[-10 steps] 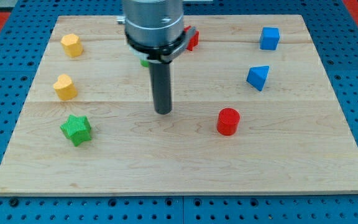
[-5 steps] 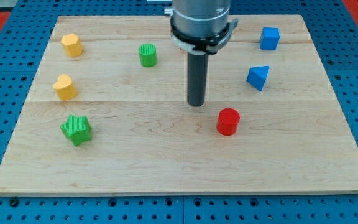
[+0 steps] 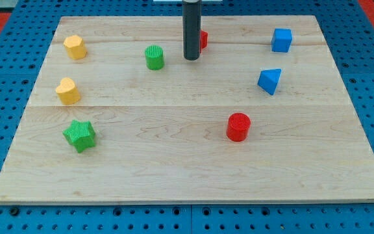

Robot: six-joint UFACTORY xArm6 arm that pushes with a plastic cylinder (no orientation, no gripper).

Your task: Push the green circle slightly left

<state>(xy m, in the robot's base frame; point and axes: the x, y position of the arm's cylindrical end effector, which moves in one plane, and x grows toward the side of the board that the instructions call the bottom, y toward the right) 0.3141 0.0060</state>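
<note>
No pincer here to open or close, just the rod; my tip [image 3: 191,58] rests on the wooden board [image 3: 187,162], just to the view's right of the green circle [image 3: 154,57], level with it and not yet touching. A red block [image 3: 202,40] peeks out behind the rod, right of the circle. The push looks unstarted: the leftward nudge is all still to do. No writing or labels are readable anywhere.
</note>
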